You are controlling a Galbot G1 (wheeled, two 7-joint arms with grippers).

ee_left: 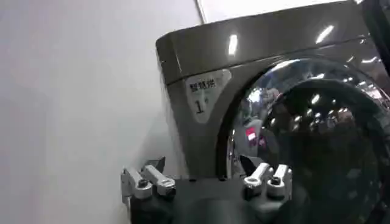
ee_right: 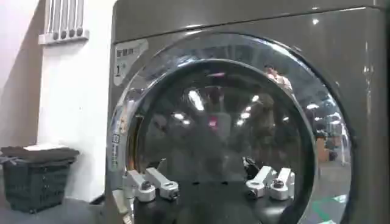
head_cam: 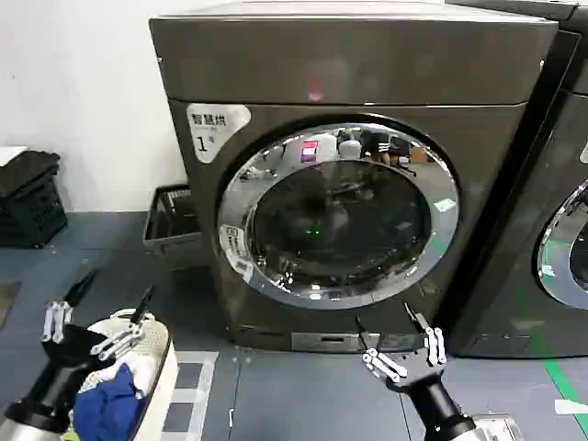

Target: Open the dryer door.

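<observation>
Right gripper (head_cam: 397, 342) low in front of the big boxy bronze-grey metallic dryer (head_cam: 276, 64), fingers spread wide, holding nothing, apart from the machine and pointing at the lower right part of the large round chrome-rimmed dark-glass dryer door (head_cam: 338, 216). In the right wrist view the same gripper (ee_right: 207, 176) has the door (ee_right: 231, 122) straight ahead. Door looks shut flush against the front, though the reflective rim makes the seam hard to read. Left gripper (head_cam: 110, 308) well off to the left, also wide open and empty, above a white laundry basket (head_cam: 163, 372) with blue cloth (head_cam: 108, 409). White "1" sticker (head_cam: 215, 129) at the dryer's upper left corner. Dark grey crate (head_cam: 170, 220) on the floor beside the dryer; darker neighbouring machine (head_cam: 542, 230) on the right.
</observation>
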